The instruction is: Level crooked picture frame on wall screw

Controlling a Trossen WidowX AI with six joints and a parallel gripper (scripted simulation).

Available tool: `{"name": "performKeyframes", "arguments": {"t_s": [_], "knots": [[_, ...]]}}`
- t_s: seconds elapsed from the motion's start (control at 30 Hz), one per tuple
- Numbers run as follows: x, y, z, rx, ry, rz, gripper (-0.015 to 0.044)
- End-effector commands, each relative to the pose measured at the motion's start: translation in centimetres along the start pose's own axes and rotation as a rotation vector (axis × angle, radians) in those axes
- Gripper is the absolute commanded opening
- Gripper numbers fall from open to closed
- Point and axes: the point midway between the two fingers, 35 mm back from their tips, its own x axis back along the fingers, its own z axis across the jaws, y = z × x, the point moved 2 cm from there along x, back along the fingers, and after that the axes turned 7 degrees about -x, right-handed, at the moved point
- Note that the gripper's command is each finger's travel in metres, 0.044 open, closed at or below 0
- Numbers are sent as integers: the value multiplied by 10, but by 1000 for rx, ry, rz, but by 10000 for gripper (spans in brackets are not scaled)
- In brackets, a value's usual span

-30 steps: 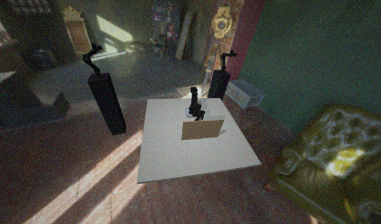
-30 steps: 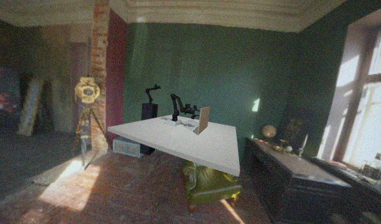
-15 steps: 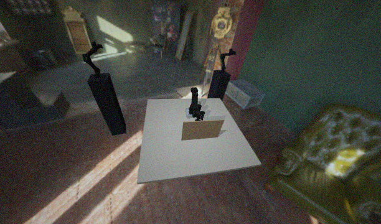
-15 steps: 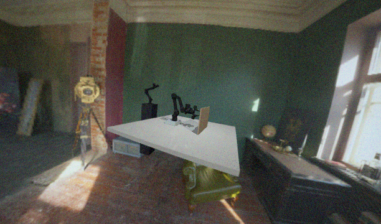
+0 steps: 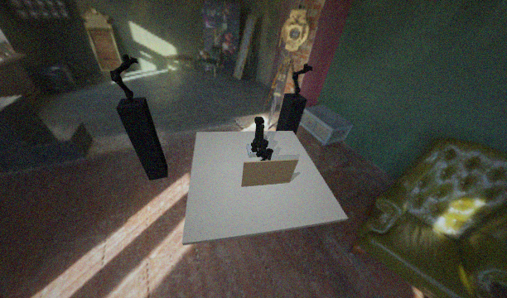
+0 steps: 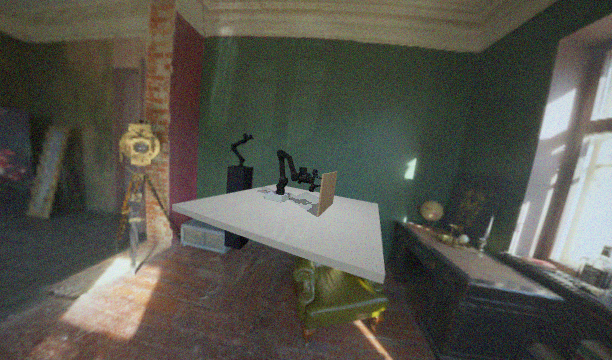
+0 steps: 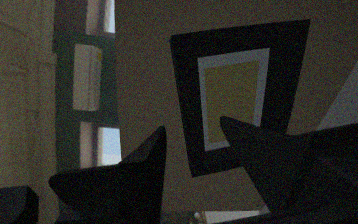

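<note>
The picture frame [image 7: 181, 100], with a black border, pale mat and yellow-brown picture, hangs on the brown upright panel [image 7: 145, 75] [image 5: 270, 173] [image 6: 328, 192]. The wrist view is turned sideways, with up toward its left. The frame looks tilted: its end toward the top of that view sits nearer the panel's top edge. The screw and notched strip are hidden. My gripper [image 7: 192, 125] is open with nothing held. Its fingers are before the frame's end at the bottom of that view, one overlapping the picture; contact cannot be told. The top and exterior views hide the frame's front.
The panel stands on the white table [image 5: 237, 215] [image 6: 286, 230], with my arm [image 5: 259, 132] [image 6: 282, 170] on its picture side. Two other dark arms on black pedestals [image 5: 143, 141] [image 5: 292, 109] stand away from the table. A green armchair [image 5: 436, 207] [image 6: 336, 295] is beyond the table.
</note>
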Motion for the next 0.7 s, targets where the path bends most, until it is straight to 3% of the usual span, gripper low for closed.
{"name": "performKeyframes", "arguments": {"t_s": [0.0,0.67], "knots": [[-7,0,-1,2,-5,2,260],[-27,0,-2,3,-4,2,260]]}}
